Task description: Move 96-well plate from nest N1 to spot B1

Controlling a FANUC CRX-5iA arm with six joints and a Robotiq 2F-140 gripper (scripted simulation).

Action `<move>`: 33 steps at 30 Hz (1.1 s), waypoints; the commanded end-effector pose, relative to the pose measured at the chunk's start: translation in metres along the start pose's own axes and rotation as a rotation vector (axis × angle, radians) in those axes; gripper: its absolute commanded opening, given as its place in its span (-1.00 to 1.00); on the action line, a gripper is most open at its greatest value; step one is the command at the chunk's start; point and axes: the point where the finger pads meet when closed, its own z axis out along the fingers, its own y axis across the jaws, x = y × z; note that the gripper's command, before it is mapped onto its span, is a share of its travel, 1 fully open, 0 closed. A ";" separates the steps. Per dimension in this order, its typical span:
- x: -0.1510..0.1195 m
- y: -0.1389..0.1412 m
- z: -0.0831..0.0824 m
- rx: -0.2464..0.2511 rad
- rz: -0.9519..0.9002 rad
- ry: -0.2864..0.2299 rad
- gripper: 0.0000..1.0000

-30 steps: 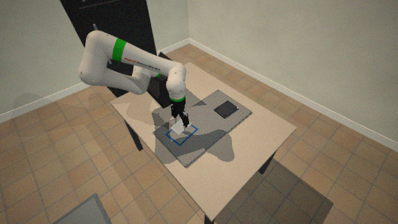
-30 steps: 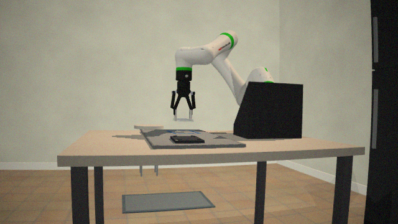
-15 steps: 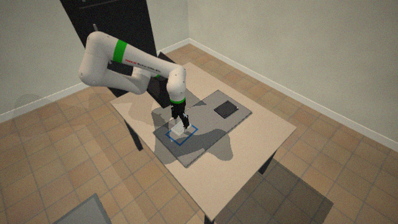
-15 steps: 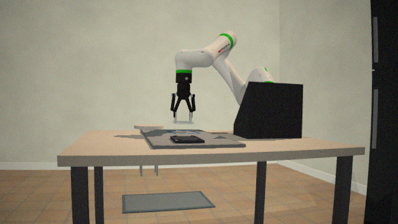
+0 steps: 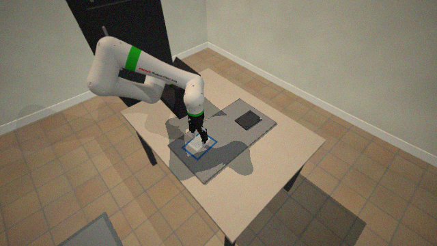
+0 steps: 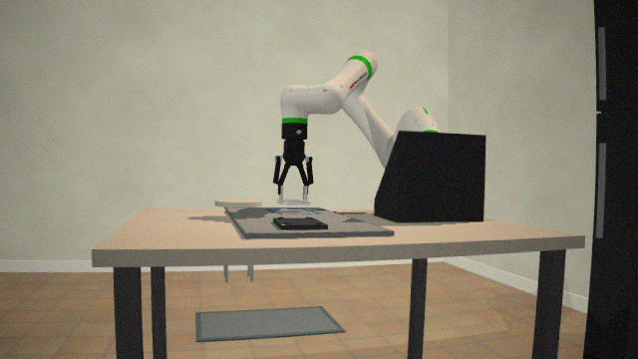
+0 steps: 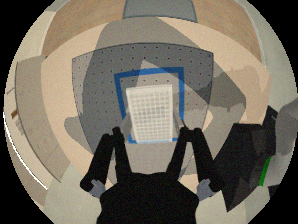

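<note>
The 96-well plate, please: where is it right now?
In the top view, the 96-well plate is held in the end effector, low over the blue taped outline, left of the black nest.

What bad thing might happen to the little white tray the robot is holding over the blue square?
1. The pincer holds the 96-well plate just above the deck; letting go before it touches down might make it bounce or tip.
2. In the wrist view the plate overlaps the near side of the blue taped outline, so part of its base could land on or over the tape.
</note>
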 end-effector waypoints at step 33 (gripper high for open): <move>0.000 0.000 0.016 0.001 0.000 0.000 -1.00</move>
